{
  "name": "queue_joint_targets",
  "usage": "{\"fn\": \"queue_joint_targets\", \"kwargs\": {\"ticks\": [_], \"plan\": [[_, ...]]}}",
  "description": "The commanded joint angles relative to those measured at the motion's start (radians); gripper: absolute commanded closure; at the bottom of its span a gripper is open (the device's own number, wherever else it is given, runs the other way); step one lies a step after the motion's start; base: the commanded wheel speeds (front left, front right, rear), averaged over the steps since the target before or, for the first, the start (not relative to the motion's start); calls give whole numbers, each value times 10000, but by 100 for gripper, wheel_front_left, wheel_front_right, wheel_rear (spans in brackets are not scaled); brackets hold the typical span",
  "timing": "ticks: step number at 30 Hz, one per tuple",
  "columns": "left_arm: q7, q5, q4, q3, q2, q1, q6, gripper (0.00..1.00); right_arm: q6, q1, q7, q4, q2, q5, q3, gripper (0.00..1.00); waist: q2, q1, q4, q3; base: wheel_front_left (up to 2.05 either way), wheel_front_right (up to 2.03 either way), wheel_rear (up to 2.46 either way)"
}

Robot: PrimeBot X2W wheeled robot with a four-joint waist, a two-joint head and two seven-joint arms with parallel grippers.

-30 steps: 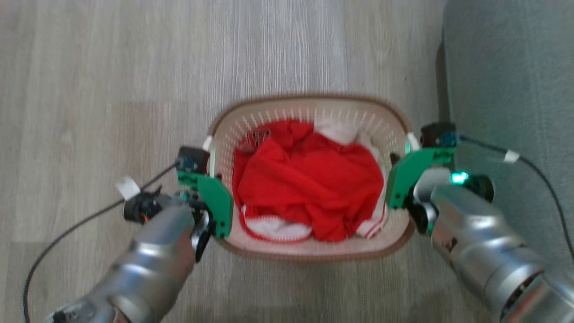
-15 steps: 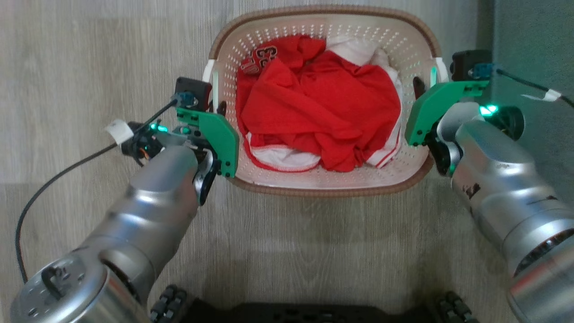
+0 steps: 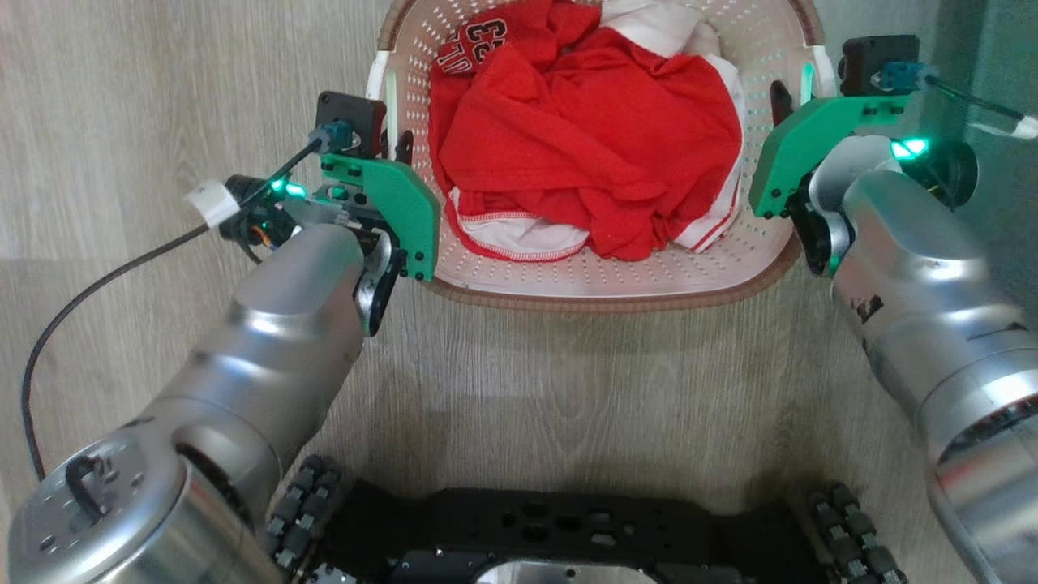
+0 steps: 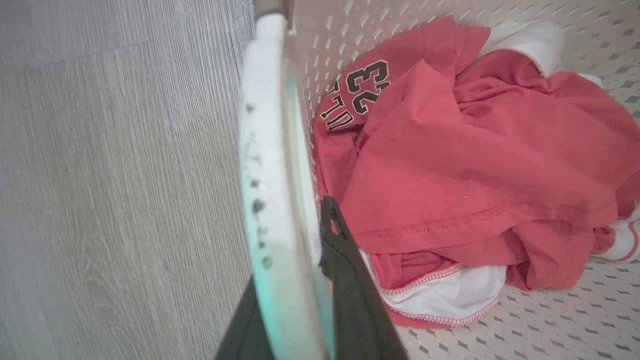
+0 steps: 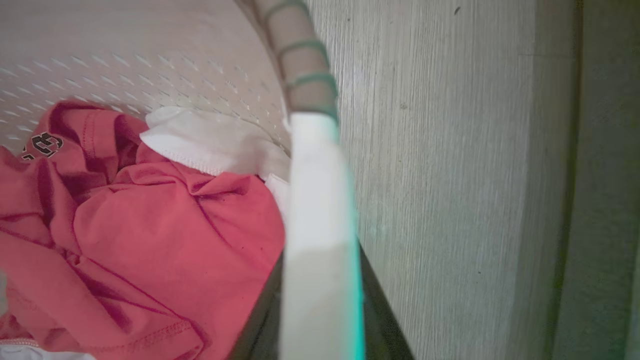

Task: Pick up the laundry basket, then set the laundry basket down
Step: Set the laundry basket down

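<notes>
The laundry basket [image 3: 600, 277], cream with a brown woven rim, sits at the top middle of the head view and holds red and white clothes [image 3: 584, 130]. My left gripper [image 3: 397, 150] is shut on the basket's white left handle [image 4: 272, 165]; one dark finger [image 4: 350, 290] lies inside the wall and the other outside. My right gripper [image 3: 782, 93] is shut on the white right handle [image 5: 315, 200], with its dark fingers [image 5: 385, 325] either side of it. A soft shadow [image 3: 600, 332] spreads on the floor below the basket.
Pale wood floor [image 3: 122, 81] lies all around. A grey-green piece of furniture [image 3: 1010, 57] stands close to the right of the basket. My black wheeled base [image 3: 568, 535] fills the bottom edge. A black cable [image 3: 97, 284] trails from the left wrist.
The whole head view has shifted, and my base has come into it. The basket now sits higher in the picture and looks larger. Both grippers keep their hold on the handles.
</notes>
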Motion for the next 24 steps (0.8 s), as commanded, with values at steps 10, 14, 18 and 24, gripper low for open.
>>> {"fn": "queue_joint_targets", "kwargs": {"ticks": [10,14,18,24], "plan": [[-195,-69,-102,-290,425,-368,145,100,25,30,101,-25,200,-1705,-1099,100,0,-1,34,557,0,0,0],[-206,-129,-118,-373,425,-455,162,100,25,19,107,-25,286,-2212,-1552,100,0,-1,33,694,0,0,0],[-224,-215,-125,-460,425,-513,179,100,25,-2,154,-25,381,-2812,-2091,100,0,-1,22,793,0,0,0],[-239,-311,-125,-555,425,-596,192,100,25,-29,195,-25,441,-3457,-2642,100,0,-1,42,888,0,0,0]]}}
